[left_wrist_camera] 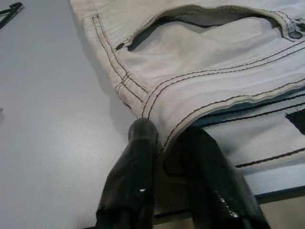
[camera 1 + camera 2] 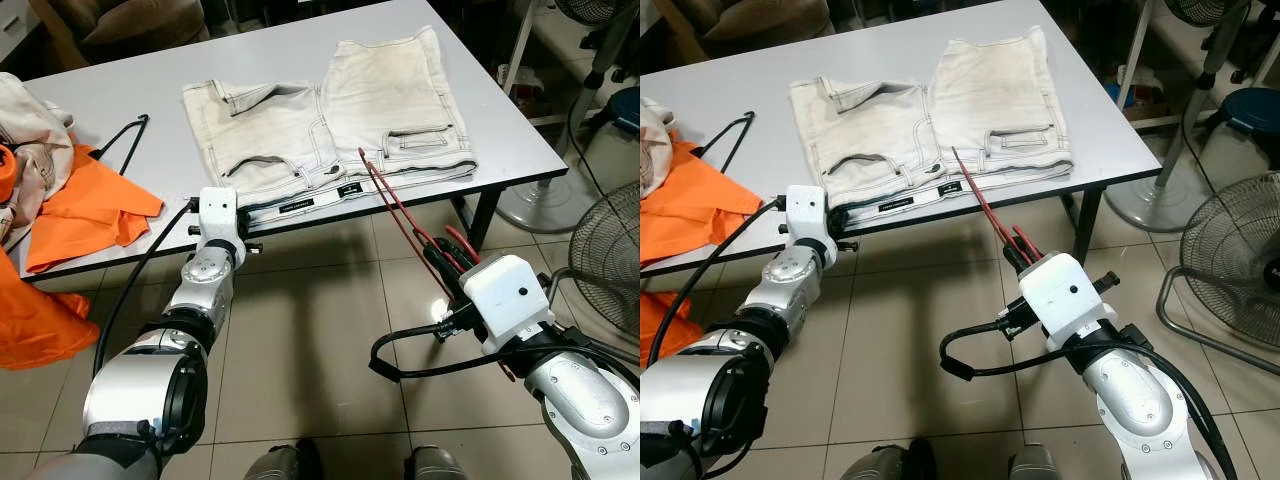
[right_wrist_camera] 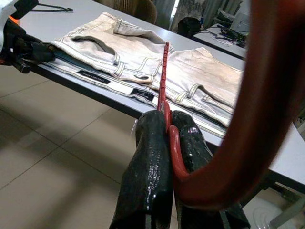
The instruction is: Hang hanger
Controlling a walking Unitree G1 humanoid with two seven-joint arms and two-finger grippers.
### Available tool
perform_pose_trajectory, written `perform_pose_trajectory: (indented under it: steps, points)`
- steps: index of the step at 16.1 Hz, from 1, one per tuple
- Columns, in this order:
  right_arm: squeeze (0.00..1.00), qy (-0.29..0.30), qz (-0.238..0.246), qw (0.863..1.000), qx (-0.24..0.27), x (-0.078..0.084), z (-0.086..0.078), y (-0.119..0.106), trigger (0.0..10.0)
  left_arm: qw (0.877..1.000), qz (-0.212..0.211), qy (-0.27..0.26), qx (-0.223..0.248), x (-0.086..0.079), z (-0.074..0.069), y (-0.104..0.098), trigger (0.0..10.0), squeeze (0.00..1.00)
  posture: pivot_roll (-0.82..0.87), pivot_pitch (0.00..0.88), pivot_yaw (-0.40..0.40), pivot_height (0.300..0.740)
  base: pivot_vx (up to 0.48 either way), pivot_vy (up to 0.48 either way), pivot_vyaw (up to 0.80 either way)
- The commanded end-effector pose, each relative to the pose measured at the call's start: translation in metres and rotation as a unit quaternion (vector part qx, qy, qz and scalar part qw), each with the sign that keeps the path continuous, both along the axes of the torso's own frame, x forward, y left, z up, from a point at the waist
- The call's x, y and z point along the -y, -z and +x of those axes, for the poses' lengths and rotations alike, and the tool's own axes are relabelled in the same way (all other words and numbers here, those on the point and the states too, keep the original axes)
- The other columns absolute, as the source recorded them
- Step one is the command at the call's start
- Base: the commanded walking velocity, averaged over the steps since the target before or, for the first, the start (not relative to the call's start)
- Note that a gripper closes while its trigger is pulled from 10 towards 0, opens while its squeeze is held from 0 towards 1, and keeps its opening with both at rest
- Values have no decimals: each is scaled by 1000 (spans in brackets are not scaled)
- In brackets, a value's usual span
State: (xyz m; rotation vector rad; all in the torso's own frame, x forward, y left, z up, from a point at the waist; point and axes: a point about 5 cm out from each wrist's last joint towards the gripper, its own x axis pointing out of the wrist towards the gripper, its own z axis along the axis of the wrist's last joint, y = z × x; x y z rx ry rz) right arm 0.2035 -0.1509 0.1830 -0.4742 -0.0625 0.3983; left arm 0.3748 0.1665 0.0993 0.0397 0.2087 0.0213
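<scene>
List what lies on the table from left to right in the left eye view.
Beige garment → orange cloth → black hanger → folded pale jeans, with the red hanger reaching over their near right edge.

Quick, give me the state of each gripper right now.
Left gripper: open around the waistband edge of the folded white shorts at the table's front edge.
Right gripper: shut on the red hanger.

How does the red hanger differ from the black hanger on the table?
The red hanger is clamped in the right gripper and pokes over the folded shorts; the black hanger lies flat on the table, untouched. The red one sits near the table's front edge, the black one far left by the orange cloth. Both are thin.
</scene>
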Motion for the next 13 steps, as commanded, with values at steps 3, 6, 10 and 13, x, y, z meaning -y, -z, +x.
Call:
perform_pose_trajectory:
  steps: [3,6,10,13]
  points:
    - [0,-10,5,1000,12,-2,-3,-7,10000,1000,0,-11,-8,-5,0,0,0,0,-309,136,176,740,0,0,0]
    - [0,-11,3,1000,13,-2,-2,-8,10000,1000,-1,-14,-5,-6,1,-1,0,0,-315,132,174,740,0,0,0]
    - [0,-10,1,1000,16,-1,-2,-9,10000,1000,-11,-22,14,-9,1,-4,0,0,-317,129,173,740,0,0,0]
    - [0,-5,2,1000,20,-1,-1,-9,10000,995,61,-42,61,-17,-2,-9,0,0,-316,126,178,740,0,0,0]
